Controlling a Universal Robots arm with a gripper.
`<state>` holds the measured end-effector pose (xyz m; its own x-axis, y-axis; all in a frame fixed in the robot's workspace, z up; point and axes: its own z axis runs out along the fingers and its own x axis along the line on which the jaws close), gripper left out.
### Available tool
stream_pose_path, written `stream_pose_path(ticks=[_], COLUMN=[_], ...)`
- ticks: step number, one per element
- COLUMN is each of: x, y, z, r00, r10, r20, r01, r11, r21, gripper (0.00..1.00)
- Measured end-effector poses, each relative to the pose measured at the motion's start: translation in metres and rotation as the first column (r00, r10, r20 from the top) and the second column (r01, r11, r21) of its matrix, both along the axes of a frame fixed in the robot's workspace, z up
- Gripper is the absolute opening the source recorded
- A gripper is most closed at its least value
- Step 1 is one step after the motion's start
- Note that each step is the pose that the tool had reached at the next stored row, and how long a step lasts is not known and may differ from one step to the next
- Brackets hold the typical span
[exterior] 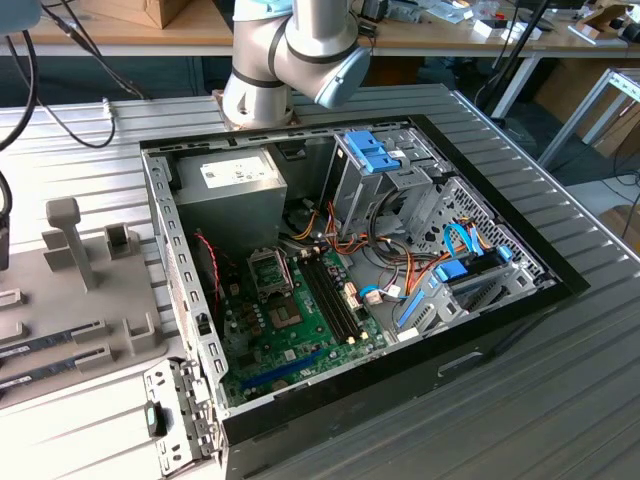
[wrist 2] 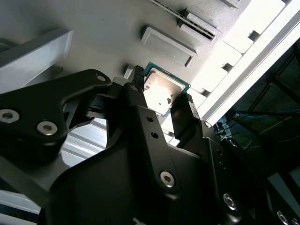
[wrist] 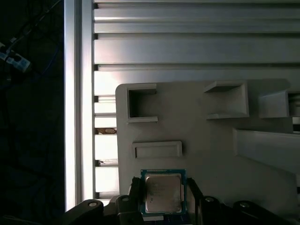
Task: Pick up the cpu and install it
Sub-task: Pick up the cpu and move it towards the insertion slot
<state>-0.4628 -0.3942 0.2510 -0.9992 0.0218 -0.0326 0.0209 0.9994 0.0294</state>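
The cpu is a flat square chip with a silvery top and a thin green rim. It sits over the grey fixture plate, just beside a shallow rectangular pocket. My gripper has one black finger on each of two opposite edges of the chip, and the pads press against its sides. In the exterior view the open computer case holds the green motherboard, with its socket frame near the power supply.
The arm's base stands behind the case. Cables, drive cages and a blue bracket crowd the exterior view's right of the case. A grey fixture with upright posts lies at the left. Ribbed aluminium table rails run beside the plate.
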Motion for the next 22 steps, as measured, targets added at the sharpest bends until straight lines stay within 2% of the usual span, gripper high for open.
stream_pose_path(ticks=[12, 13, 16, 19, 22], x=[0.0, 0.0, 0.0, 0.0, 0.0], y=[0.0, 0.0, 0.0, 0.0, 0.0], z=[0.0041, 0.0055, 0.0204, 0.0267, 0.029], r00=[1.0, 1.0, 1.0, 1.0, 1.0], r10=[0.0, 0.0, 0.0, 0.0, 0.0], r20=[-0.0001, -0.0001, -0.0001, -0.0001, -0.0001], r01=[0.0, 0.0, 0.0, 0.0, 0.0], r11=[1.0, 1.0, 1.0, 1.0, 1.0], r21=[0.0027, 0.0037, 0.0056, 0.006, 0.0061], gripper=[0.47, 0.47, 0.47, 0.47, 0.47])
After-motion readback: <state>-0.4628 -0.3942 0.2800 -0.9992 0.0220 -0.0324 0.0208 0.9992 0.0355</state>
